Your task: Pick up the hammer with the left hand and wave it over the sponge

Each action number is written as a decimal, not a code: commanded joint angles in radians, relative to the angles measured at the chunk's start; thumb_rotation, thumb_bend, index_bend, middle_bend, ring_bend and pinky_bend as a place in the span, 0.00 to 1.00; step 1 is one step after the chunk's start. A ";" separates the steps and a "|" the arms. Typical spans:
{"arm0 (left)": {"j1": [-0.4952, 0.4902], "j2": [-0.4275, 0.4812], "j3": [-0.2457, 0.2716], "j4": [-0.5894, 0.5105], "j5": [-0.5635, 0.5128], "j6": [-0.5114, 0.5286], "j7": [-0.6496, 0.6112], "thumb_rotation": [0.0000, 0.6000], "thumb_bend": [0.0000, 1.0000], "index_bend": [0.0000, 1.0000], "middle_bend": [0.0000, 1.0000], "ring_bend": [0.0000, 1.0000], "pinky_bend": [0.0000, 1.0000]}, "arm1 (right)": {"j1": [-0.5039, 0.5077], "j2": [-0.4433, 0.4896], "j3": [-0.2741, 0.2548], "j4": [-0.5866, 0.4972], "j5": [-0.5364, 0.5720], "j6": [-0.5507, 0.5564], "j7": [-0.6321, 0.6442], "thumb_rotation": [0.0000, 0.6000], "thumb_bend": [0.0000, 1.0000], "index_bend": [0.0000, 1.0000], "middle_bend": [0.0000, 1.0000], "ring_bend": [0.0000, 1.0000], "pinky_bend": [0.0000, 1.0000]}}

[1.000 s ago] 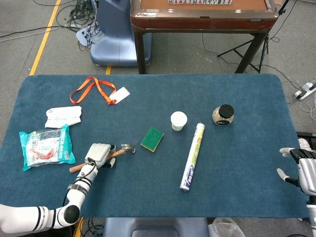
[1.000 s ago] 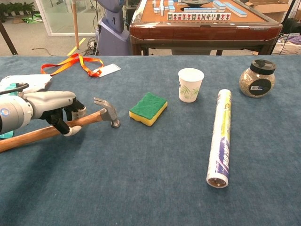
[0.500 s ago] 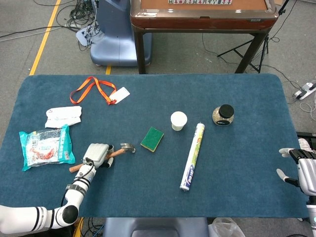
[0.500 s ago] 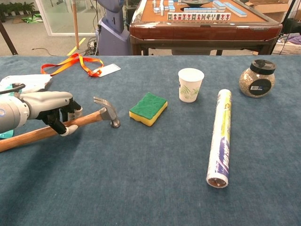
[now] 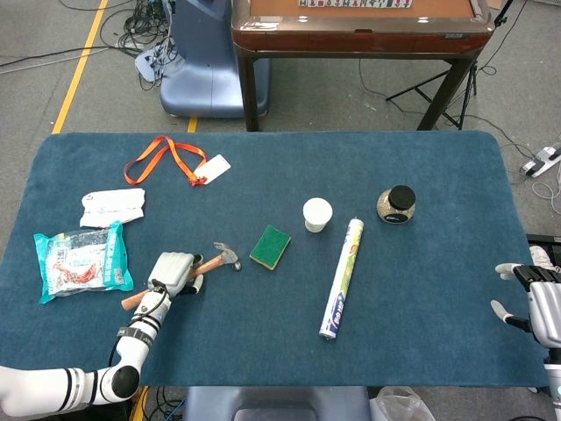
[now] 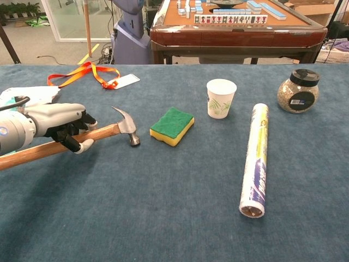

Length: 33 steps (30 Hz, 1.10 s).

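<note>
Here, one hammer (image 6: 82,138), one sponge (image 6: 172,125).

The left arm (image 5: 61,386) reaches in from the lower left corner, forearm angled up toward the middle of the table. Its left hand (image 5: 171,273) is knuckles-up, fingers (image 6: 70,134) curled round the wooden handle of the hammer (image 6: 117,130), gripping it. The right hand (image 5: 535,303) sits at the far right edge, palm inward, fingers apart and holding nothing.
</note>
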 commanded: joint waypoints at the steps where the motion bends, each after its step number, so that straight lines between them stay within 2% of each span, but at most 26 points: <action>1: 0.007 0.004 0.001 0.004 0.022 -0.009 -0.020 1.00 0.54 0.59 0.61 0.47 0.32 | 0.000 0.000 0.000 -0.001 0.001 -0.001 0.000 1.00 0.18 0.36 0.41 0.31 0.33; 9: 0.030 0.037 0.004 -0.001 0.149 -0.072 -0.142 1.00 0.56 0.62 0.64 0.50 0.32 | 0.000 0.001 -0.001 -0.002 0.002 -0.002 -0.003 1.00 0.18 0.36 0.41 0.31 0.33; 13: 0.047 0.039 -0.003 0.023 0.283 -0.082 -0.258 1.00 0.57 0.65 0.66 0.51 0.33 | 0.000 0.001 -0.001 -0.003 0.002 -0.002 -0.002 1.00 0.18 0.36 0.41 0.31 0.33; 20: 0.078 0.015 -0.010 0.127 0.563 -0.034 -0.539 1.00 0.58 0.68 0.69 0.54 0.42 | -0.001 0.003 -0.001 -0.004 0.004 -0.001 -0.002 1.00 0.17 0.36 0.41 0.31 0.33; 26: 0.078 0.004 -0.018 0.183 0.688 0.002 -0.715 1.00 0.58 0.70 0.71 0.58 0.52 | -0.001 0.004 -0.002 -0.006 0.005 -0.003 -0.002 1.00 0.17 0.36 0.41 0.31 0.33; 33: 0.071 -0.033 -0.012 0.293 0.812 0.080 -0.827 1.00 0.57 0.72 0.75 0.62 0.63 | 0.001 0.005 -0.002 -0.007 0.007 -0.010 -0.004 1.00 0.17 0.36 0.41 0.31 0.33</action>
